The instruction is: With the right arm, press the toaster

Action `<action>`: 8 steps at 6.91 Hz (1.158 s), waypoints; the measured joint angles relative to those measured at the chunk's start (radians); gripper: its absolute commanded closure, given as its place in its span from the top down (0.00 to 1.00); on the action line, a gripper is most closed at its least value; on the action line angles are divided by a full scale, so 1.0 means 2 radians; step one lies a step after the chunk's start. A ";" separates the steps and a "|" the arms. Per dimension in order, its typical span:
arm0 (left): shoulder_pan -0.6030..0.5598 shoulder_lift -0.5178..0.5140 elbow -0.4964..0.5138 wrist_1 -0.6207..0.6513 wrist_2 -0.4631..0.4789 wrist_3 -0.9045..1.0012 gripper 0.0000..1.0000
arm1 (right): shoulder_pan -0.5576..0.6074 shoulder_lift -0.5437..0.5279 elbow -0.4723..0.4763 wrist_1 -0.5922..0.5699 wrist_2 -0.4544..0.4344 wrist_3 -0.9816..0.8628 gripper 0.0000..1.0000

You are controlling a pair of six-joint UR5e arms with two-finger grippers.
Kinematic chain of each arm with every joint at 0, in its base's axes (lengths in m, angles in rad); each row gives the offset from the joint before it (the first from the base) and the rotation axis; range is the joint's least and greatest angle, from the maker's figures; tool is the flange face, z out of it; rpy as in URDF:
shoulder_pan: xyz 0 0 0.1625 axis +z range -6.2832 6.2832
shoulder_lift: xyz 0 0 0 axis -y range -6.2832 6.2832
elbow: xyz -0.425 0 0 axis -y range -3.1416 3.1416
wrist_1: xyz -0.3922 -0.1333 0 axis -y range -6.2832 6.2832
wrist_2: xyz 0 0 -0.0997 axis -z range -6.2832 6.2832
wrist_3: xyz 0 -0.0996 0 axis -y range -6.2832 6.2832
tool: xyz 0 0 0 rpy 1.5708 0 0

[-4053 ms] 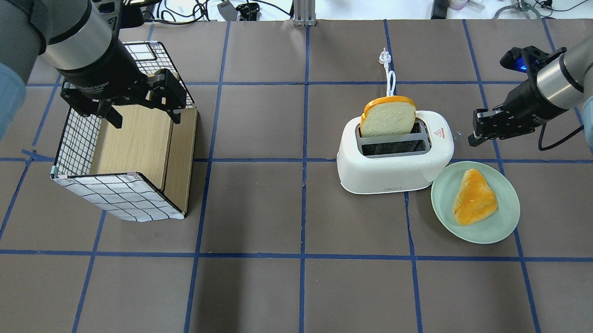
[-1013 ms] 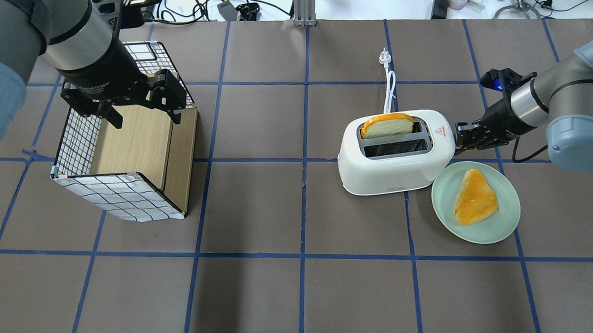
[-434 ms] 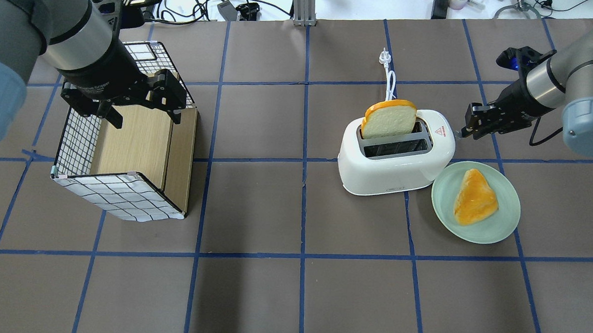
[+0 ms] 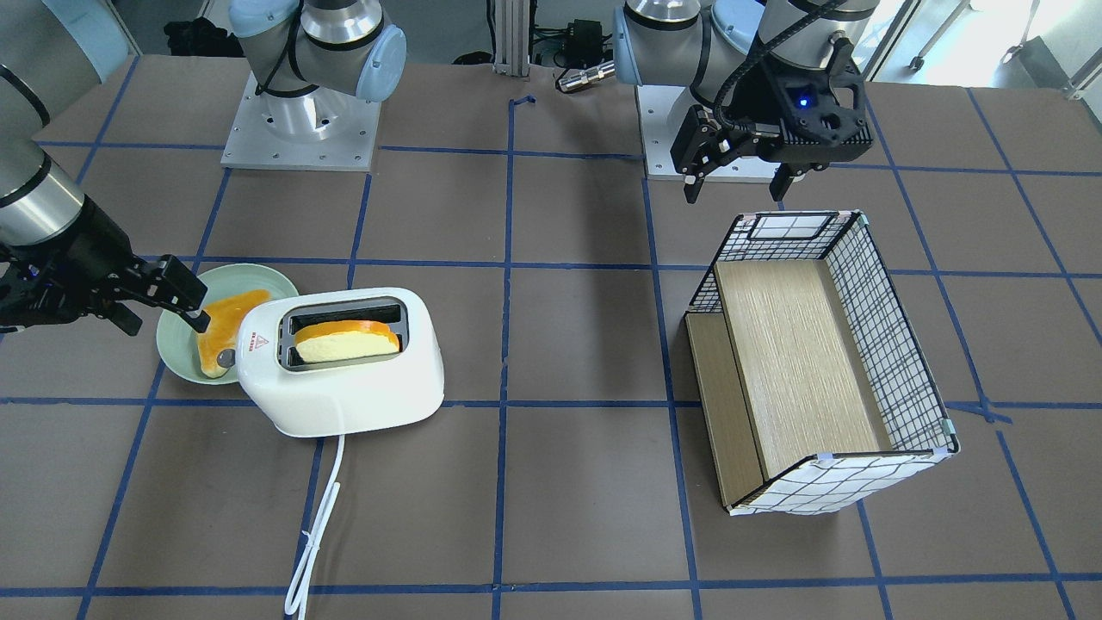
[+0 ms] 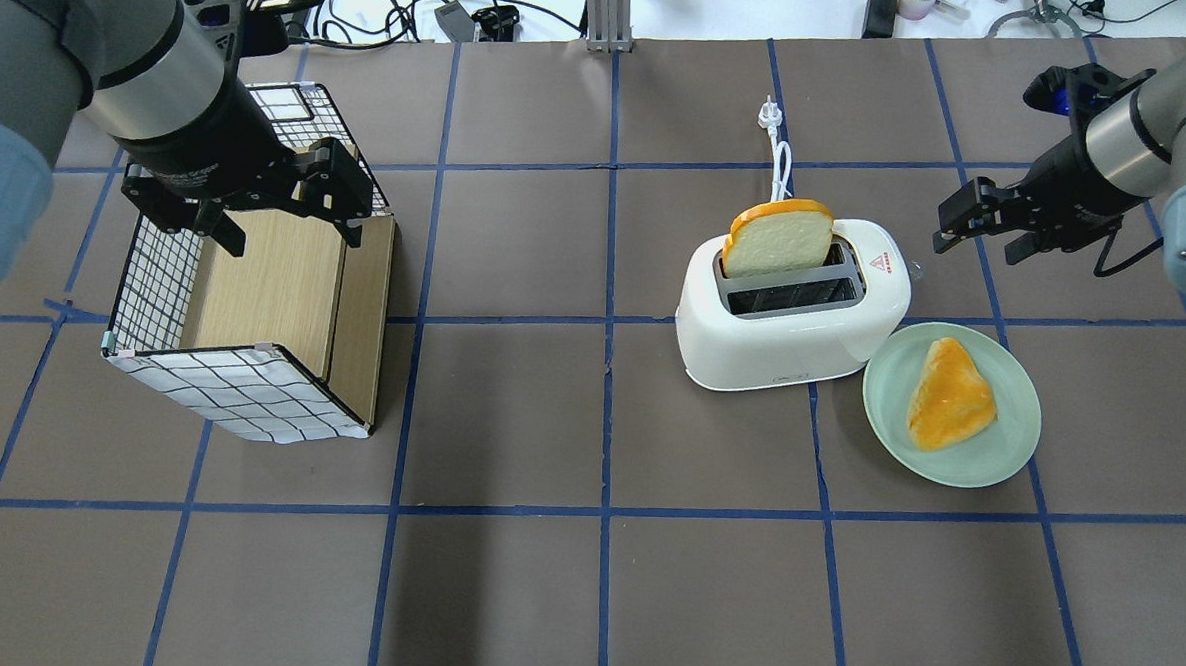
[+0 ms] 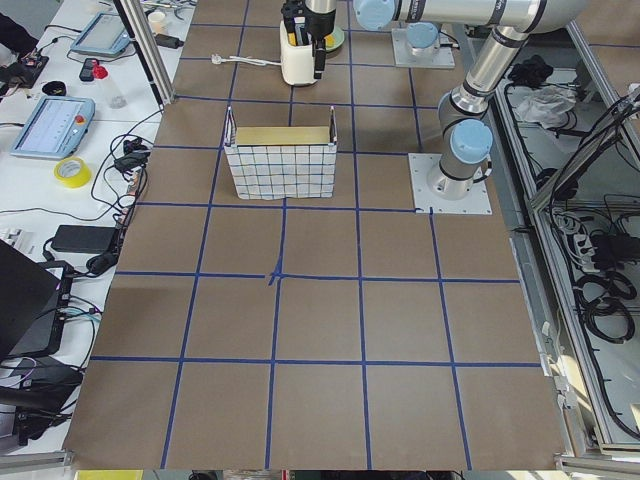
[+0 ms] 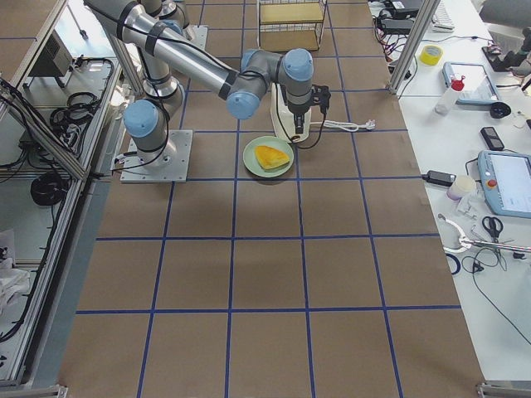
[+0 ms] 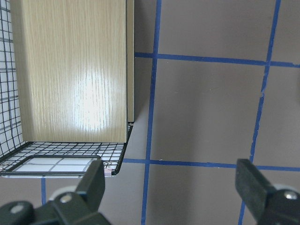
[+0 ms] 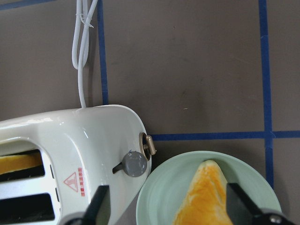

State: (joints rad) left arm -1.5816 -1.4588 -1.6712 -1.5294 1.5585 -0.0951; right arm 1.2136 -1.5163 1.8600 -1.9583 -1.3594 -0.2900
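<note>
Over on the left, the left gripper hangs above the wire basket with its fingers spread wide and nothing between them. It looks parked there, out of the way, since this job isn't its own. Right of the middle of the table stands the toaster, its cord trailing off with the plug lying loose. A bread slice stands upright in the slot farther from the robot. The knob and lever sit on the end facing the green plate, which is tucked just beside that corner. The right gripper hovers near that same end but apart from it, fingers open and empty, and I'd guess it is there because that's the side to press from
</note>
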 measured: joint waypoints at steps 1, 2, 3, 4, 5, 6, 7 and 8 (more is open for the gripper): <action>0.000 0.000 0.000 0.000 0.000 0.000 1.00 | 0.001 -0.013 -0.024 0.046 -0.015 0.002 1.00; 0.000 0.000 0.000 0.000 0.000 0.000 1.00 | 0.002 -0.022 -0.055 0.092 -0.026 0.003 1.00; 0.000 0.000 0.000 0.000 0.000 0.000 1.00 | 0.004 -0.027 -0.081 0.124 -0.034 0.003 1.00; 0.000 0.000 0.000 0.000 0.000 0.000 1.00 | 0.012 -0.030 -0.095 0.139 -0.039 0.010 1.00; 0.000 0.000 0.000 0.000 0.000 0.000 1.00 | 0.035 -0.033 -0.102 0.144 -0.046 0.037 1.00; 0.000 0.000 0.000 0.000 0.000 0.000 1.00 | 0.069 -0.034 -0.105 0.144 -0.060 0.074 1.00; 0.000 0.000 0.000 0.000 0.000 0.000 1.00 | 0.104 -0.033 -0.106 0.142 -0.071 0.108 1.00; 0.000 0.000 0.000 0.000 0.000 0.000 1.00 | 0.131 -0.033 -0.107 0.142 -0.076 0.140 1.00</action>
State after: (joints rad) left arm -1.5815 -1.4588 -1.6714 -1.5294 1.5585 -0.0951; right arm 1.4763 -1.5818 1.6465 -1.6749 -1.5115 -0.0109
